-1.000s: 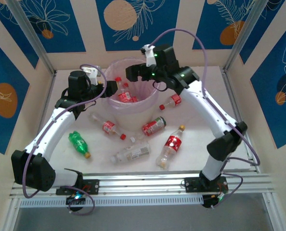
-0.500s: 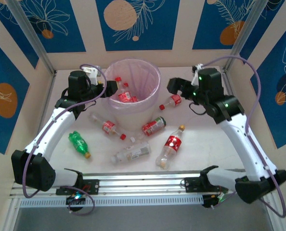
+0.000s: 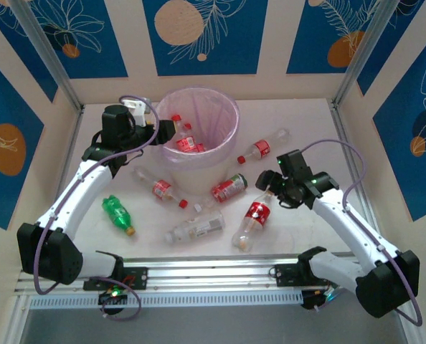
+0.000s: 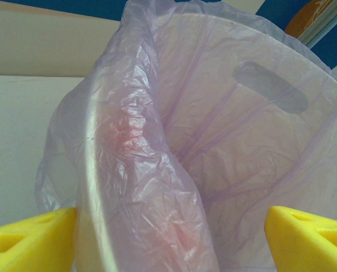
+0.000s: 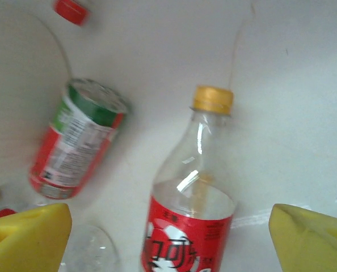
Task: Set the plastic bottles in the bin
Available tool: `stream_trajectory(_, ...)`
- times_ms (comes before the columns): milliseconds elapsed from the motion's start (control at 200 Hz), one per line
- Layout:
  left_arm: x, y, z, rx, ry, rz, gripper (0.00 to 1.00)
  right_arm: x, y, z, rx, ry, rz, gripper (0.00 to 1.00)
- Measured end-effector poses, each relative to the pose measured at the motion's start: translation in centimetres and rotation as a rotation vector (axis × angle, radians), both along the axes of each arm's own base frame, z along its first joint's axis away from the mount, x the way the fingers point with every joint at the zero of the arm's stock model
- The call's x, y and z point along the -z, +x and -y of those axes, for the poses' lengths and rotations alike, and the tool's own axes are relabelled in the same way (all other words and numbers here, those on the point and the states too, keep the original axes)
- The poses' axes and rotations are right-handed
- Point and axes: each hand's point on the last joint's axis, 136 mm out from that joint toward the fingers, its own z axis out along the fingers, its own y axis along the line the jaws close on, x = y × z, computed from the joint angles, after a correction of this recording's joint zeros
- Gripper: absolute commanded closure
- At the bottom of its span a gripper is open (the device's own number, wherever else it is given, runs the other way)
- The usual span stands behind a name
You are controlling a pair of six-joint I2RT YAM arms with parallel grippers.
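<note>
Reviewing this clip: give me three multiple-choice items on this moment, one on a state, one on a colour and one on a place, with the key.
1. The left end effector is:
A. shut on a bottle
B. open, straddling the rim of the bin
C. shut and empty

2. The cap of the red-labelled bottle lying between the fingers of the right end effector is:
A. red
B. blue
C. yellow

3. The green bottle lies:
A. on the table
B. inside the bin
C. between the right end effector's fingers

Key:
1 B: the left wrist view shows the fingers wide apart with the bagged rim between them.
2 C: the right wrist view shows a yellow cap.
3 A: the top view shows it lying on the table, on the left side.
</note>
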Motion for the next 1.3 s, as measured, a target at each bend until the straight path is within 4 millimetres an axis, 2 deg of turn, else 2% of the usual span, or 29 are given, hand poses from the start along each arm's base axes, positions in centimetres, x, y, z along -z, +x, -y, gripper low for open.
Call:
stream_trajectory(175, 0.0, 0.0, 0.0, 0.0, 0.0, 0.0, 0.16, 4.5, -1.1, -1.5, 0.007, 0.009, -0.132, 0.01)
stream_trajectory(235, 0.0, 0.0, 0.0, 0.0, 0.0, 0.0, 0.16, 5.7, -1.3, -1.9, 0.007, 0.009, -0.167, 0.01)
stream_trajectory(575, 0.0, 0.0, 0.0, -0.002, 0.004, 0.003, 0.16, 10.4, -2.2, -3.7, 0.029, 0.001, -0.27, 0.0)
stream_trajectory(840, 0.0, 0.1, 0.0, -0.005, 0.006, 0.004, 0.16, 11.0, -2.4, -3.5, 0.051, -0.022, -0.285, 0.1)
stream_trajectory(1095, 0.0, 0.2, 0.0, -0.005, 0.006, 0.003, 0.16, 11.1, -2.7, -2.8, 0.063, -0.05, -0.294, 0.26)
stream_trajectory(1301, 0.0, 0.2, 0.0, -0.005, 0.007, 0.003, 0.16, 11.0, -2.7, -2.7, 0.06, -0.057, -0.293, 0.3)
